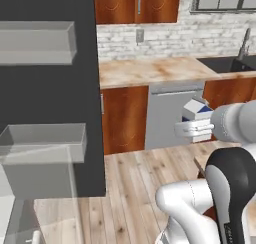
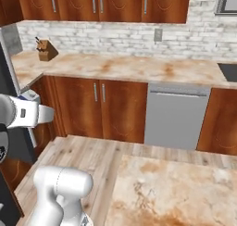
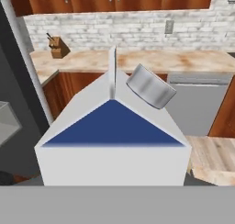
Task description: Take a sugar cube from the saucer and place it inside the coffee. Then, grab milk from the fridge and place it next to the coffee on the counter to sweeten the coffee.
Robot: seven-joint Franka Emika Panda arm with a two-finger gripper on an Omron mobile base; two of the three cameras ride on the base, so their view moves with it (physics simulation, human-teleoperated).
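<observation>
The milk [image 3: 112, 140] sits right at the gripper [image 1: 196, 129], carried in the air beside the open fridge [image 1: 50, 113] — the fingers have a grip on it. Beyond lies the counter [image 1: 150, 70] — stone, with a knife block on it, below a brick wall [image 2: 120, 37].

No readable text anywhere.

The milk [image 3: 112, 140] carton, close up in the hand view, shows a plain white gable top with a bare blue triangle at 12 o'clock of its front face and a grey cap at 2 o'clock, none bearing letters, numbers or a brand. The fridge [image 1: 50, 88] door, the counter [image 2: 139, 67] and the cabinets carry no labels or signs either.
</observation>
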